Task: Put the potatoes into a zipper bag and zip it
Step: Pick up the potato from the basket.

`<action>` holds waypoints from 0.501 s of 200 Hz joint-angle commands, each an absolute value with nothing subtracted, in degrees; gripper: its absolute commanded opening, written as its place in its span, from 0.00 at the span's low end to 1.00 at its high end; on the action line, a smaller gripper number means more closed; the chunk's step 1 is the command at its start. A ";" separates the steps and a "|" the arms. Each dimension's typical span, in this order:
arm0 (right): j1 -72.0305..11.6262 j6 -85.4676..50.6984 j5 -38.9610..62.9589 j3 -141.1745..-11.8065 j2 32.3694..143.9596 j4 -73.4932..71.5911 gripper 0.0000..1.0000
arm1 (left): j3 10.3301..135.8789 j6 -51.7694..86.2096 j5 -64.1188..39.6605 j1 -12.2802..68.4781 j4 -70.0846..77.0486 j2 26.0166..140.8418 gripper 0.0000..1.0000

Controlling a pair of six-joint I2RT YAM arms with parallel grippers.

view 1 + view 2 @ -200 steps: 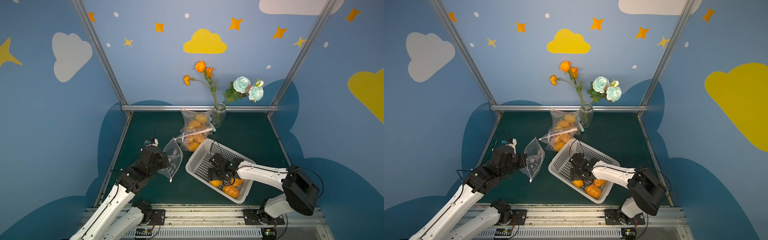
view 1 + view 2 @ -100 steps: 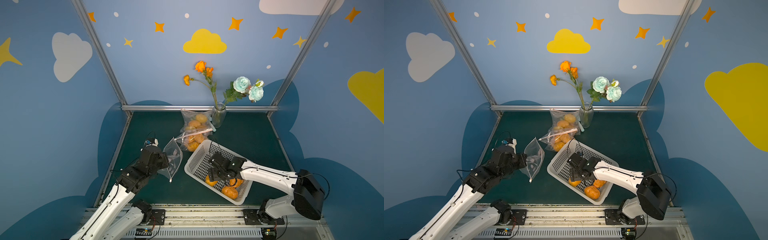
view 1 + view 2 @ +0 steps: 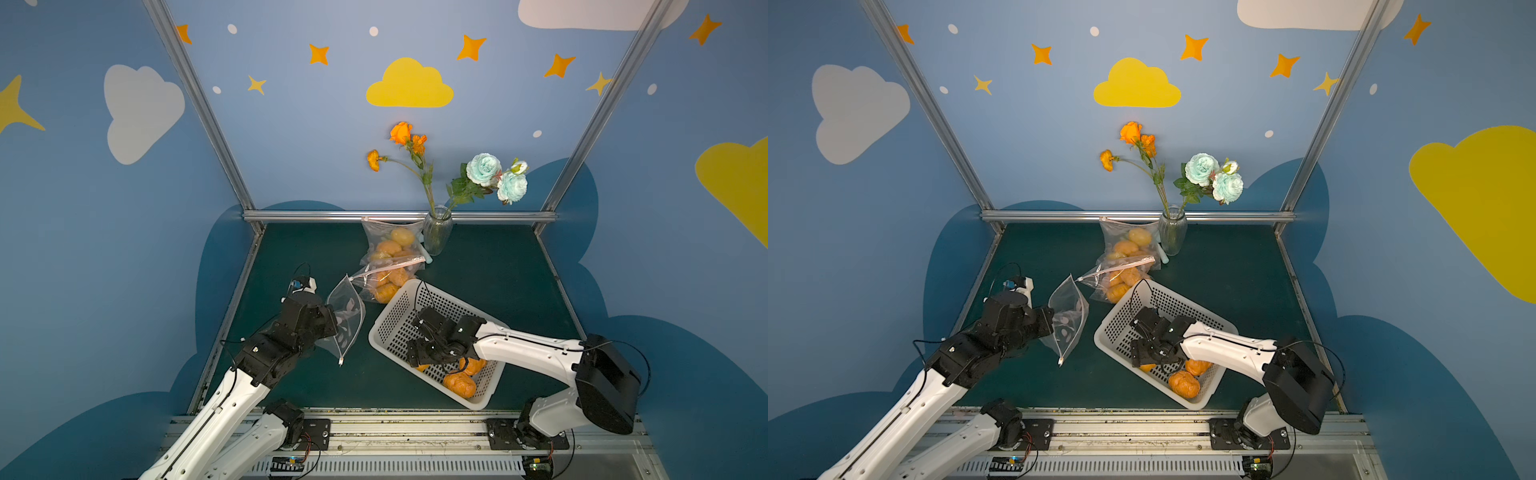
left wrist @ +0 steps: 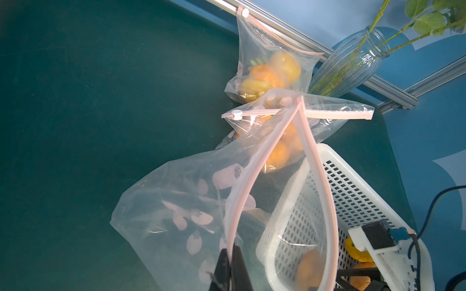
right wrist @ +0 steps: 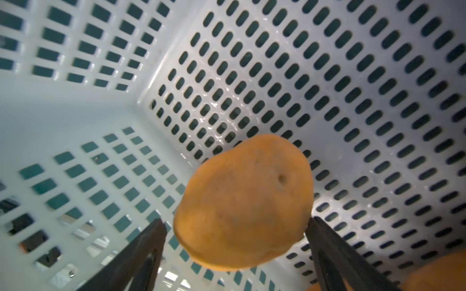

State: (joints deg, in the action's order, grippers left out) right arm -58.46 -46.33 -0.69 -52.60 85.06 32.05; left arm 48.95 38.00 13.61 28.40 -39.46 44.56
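Observation:
My left gripper [image 3: 332, 322] [image 4: 230, 254] is shut on the pink zipper rim of a clear, empty zipper bag [image 3: 347, 316] [image 4: 176, 214] and holds its mouth open beside the basket. My right gripper [image 3: 417, 359] [image 5: 237, 223] reaches down into the white basket [image 3: 399, 299], open. Its fingers straddle an orange potato [image 5: 243, 201] lying on the basket floor, with a gap at one finger. Two more potatoes [image 3: 459, 384] [image 3: 1198, 366] lie in the basket's near corner.
Two zipper bags filled with potatoes [image 3: 388, 249] [image 3: 386, 282] lie at the back middle, next to a glass vase [image 3: 436, 230] of flowers. A metal rail [image 3: 399, 216] runs along the back edge. Dark green table [image 3: 498, 282] lies right of the basket.
My right gripper has shifted slightly left and lower inside the basket, onto the potato, and its jaws stand a little wider. The left arm and bag have not moved.

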 commanded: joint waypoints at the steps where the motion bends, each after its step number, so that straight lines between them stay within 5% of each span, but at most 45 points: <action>1: -58.72 -49.21 -0.29 -50.88 84.56 30.53 0.90 | 49.14 38.50 14.17 28.57 -39.90 43.95 0.03; 100: -56.21 -48.96 3.13 -50.79 91.20 25.09 0.90 | 49.11 38.50 14.26 28.60 -39.90 43.77 0.03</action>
State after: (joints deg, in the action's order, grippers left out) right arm -56.69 -49.04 1.56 -51.22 87.68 27.11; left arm 48.95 38.26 13.74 28.42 -39.46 44.23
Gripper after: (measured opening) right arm 0.899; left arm 0.047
